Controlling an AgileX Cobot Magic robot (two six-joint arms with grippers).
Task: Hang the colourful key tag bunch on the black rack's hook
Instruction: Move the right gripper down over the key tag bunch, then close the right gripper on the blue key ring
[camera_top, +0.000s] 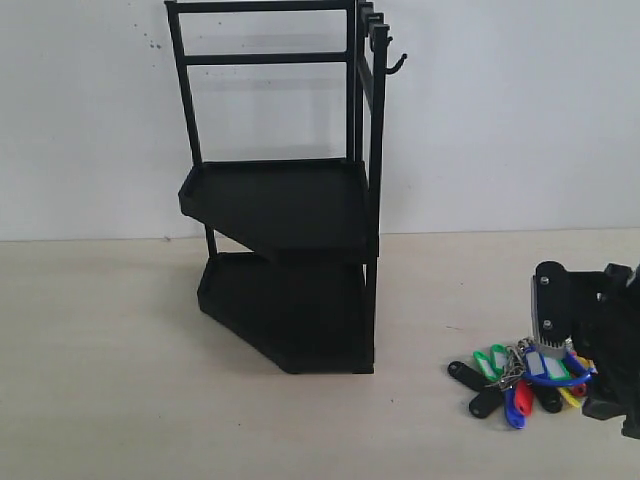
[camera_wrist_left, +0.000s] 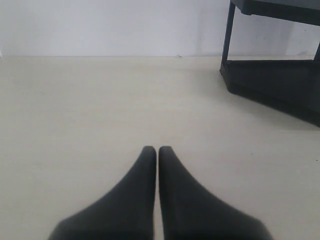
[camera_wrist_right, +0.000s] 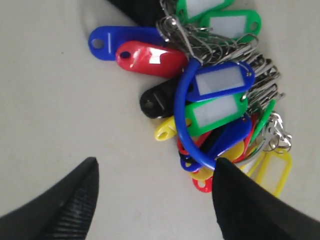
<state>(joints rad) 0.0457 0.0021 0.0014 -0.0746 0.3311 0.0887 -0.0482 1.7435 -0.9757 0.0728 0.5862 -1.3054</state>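
Note:
The colourful key tag bunch (camera_top: 515, 375) lies flat on the table at the right, its blue-sleeved ring (camera_wrist_right: 186, 120) over a heap of tags. My right gripper (camera_wrist_right: 156, 167) is open just above it; one fingertip (camera_wrist_right: 223, 172) is above the ring's edge, the other stands over bare table. In the exterior view the right gripper (camera_top: 560, 350) hangs over the bunch. The black rack (camera_top: 285, 200) stands left of centre, and its hook (camera_top: 398, 64) sticks out from the upper right post, with nothing on it. My left gripper (camera_wrist_left: 158, 149) is shut and holds nothing, well above the table.
A white wall runs behind the table. The rack's lower tray (camera_wrist_left: 280, 85) shows in the left wrist view, some way ahead of the left fingers. Bare table (camera_top: 100, 350) stretches left of the rack and between rack and bunch.

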